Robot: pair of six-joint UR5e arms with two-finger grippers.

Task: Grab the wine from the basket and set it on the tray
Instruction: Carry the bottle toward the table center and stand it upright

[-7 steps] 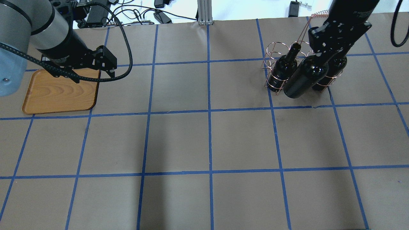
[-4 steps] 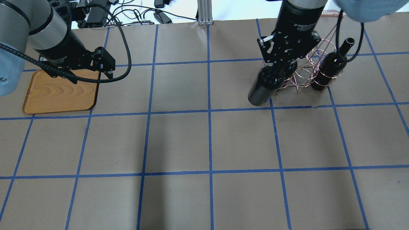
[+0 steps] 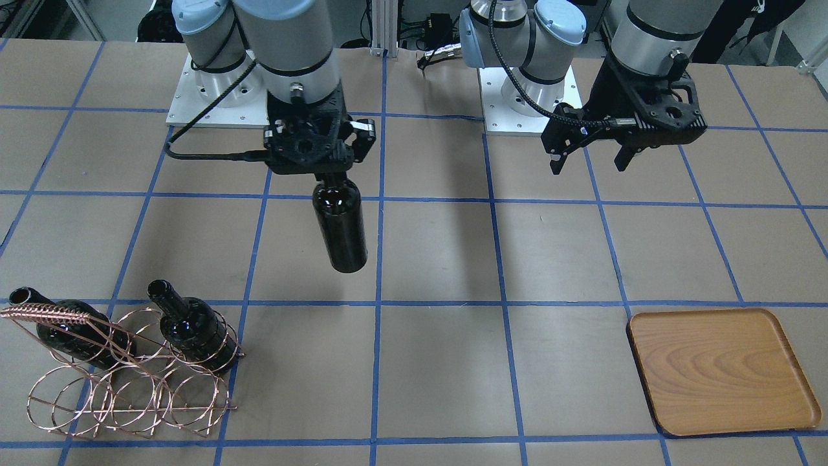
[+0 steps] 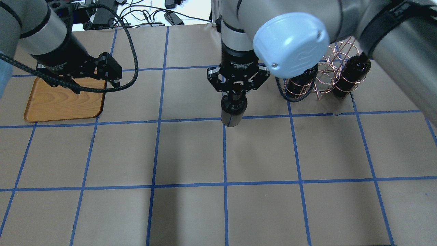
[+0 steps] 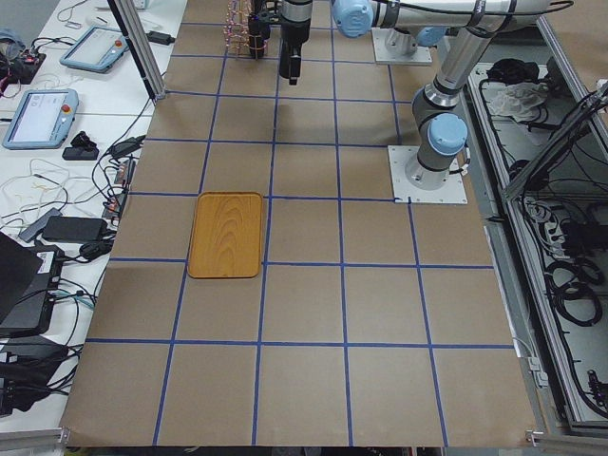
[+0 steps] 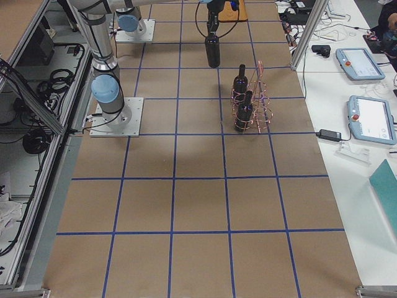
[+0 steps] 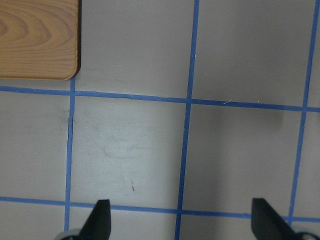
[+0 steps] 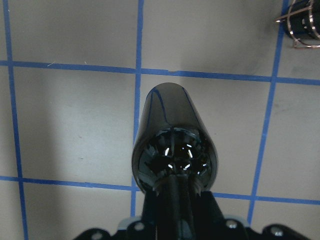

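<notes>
The right pincer (image 4: 236,91) is pinching the wine (image 3: 341,230) by its neck over the bench (image 3: 453,362), with the basket (image 3: 129,388) well off on one side and the tray (image 3: 724,369) far on the other, near the spread left pincer (image 3: 588,167), so it is probably carrying, next needing a gentle set-down there.

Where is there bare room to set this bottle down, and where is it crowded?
The tray is wholly bare; the open left gripper hangs beside it, not over it. The table between tray and basket is bare too, below the wine in the right gripper. It is crowded only at the basket, whose rings hold two bottles.
</notes>
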